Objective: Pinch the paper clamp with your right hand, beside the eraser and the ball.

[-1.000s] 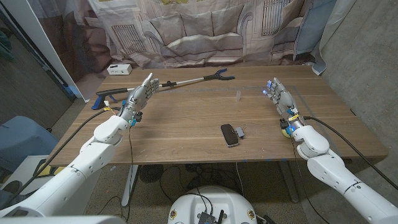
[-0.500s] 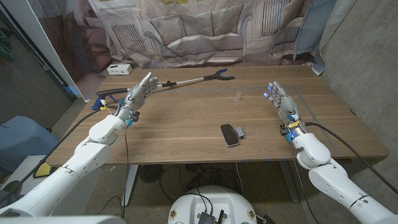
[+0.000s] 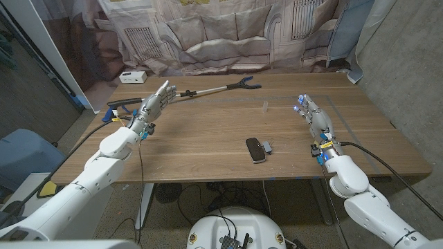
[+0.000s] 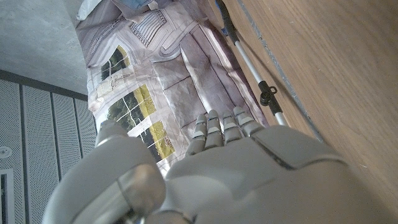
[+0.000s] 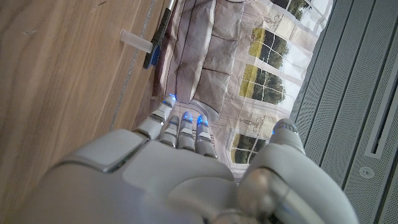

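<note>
A black oblong piece (image 3: 257,149) lies on the wooden table (image 3: 208,131) near its front edge, right of the middle. A small grey clip-like piece (image 3: 268,146) sits against its right side; which of the two is the clamp and which the eraser I cannot tell. My right hand (image 3: 313,116) stands to the right of them and farther back, apart from both, with its fingers stretched out and holding nothing. From the right wrist view its fingers (image 5: 180,127) point along the table toward the curtain. My left hand (image 3: 154,104) is at the left, its fingers also straight and empty.
A long reach-grabber tool (image 3: 208,90) with a blue handle lies across the back left, just beyond my left hand. A white box (image 3: 131,77) stands at the back left corner. A small clear tube (image 3: 266,106) lies mid-table. A printed curtain (image 3: 228,34) hangs behind.
My right arm has drawn a little toward the front edge and the right, its hand still stretched out. The left hand has barely moved.
</note>
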Robot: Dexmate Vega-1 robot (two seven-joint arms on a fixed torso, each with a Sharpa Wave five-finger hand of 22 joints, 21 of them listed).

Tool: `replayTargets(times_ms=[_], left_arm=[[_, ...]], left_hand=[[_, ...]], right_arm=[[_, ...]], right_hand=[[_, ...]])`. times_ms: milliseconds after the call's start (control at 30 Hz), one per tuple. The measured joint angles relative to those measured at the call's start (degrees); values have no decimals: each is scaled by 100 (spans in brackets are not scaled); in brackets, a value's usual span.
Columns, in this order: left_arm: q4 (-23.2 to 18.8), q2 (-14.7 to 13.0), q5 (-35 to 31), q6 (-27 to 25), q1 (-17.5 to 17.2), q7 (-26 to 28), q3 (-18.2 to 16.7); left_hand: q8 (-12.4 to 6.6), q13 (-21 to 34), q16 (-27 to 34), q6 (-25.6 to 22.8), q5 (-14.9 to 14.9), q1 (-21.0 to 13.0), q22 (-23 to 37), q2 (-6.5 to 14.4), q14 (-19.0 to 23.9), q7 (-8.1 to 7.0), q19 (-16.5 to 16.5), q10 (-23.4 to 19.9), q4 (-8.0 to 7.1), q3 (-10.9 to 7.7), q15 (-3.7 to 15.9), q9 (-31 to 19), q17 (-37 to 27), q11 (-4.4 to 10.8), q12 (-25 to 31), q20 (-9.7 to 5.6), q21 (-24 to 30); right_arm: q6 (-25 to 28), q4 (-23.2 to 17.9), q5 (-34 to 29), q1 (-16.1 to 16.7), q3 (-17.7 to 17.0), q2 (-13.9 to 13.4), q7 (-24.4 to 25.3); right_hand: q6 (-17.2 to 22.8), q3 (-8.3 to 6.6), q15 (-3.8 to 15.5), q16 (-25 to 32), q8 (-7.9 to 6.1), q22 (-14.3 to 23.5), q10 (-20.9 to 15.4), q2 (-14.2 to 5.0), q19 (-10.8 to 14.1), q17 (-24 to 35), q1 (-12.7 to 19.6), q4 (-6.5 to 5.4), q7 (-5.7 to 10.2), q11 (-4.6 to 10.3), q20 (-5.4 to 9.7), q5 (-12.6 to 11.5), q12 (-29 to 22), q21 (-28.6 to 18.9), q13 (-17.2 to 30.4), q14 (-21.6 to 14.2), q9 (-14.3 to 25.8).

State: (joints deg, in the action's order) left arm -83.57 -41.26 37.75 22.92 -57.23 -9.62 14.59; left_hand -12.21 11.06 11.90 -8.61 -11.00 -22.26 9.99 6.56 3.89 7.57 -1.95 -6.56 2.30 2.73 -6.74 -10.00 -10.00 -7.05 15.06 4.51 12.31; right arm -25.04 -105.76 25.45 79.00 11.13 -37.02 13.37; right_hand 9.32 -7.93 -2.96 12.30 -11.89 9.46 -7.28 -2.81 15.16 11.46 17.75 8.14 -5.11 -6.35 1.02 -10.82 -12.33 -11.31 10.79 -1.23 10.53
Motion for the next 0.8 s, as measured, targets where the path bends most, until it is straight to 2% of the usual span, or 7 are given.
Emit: replayTargets(times_ms=[567, 800], left_arm=[[106, 73, -85, 11, 183, -34, 127], [107, 77, -101, 11, 204, -38, 151]], left_hand=[[2, 0, -26, 1, 20, -39, 0, 37, 0, 0, 0, 0, 40, -41, 0, 0, 0, 0, -1, 0, -34], [2, 0, -24, -22, 20, -68, 0, 8, 0, -20, 0, -31, 67, -29, 0, 0, 0, 31, -26, 0, -34]], right_arm=[[1, -349, -463, 497, -182, 78, 304], [1, -445, -720, 633, -224, 133, 434]], right_hand=[[0, -23, -32, 0, 0, 0, -20, -30, 32, 0, 77, 23, 0, -21, 32, 0, 0, 0, 0, -31, 0], [31, -76, -4, 0, 0, 0, -52, -17, 75, 0, 167, 76, 31, 11, 31, 0, 0, 0, 0, -85, 0]])
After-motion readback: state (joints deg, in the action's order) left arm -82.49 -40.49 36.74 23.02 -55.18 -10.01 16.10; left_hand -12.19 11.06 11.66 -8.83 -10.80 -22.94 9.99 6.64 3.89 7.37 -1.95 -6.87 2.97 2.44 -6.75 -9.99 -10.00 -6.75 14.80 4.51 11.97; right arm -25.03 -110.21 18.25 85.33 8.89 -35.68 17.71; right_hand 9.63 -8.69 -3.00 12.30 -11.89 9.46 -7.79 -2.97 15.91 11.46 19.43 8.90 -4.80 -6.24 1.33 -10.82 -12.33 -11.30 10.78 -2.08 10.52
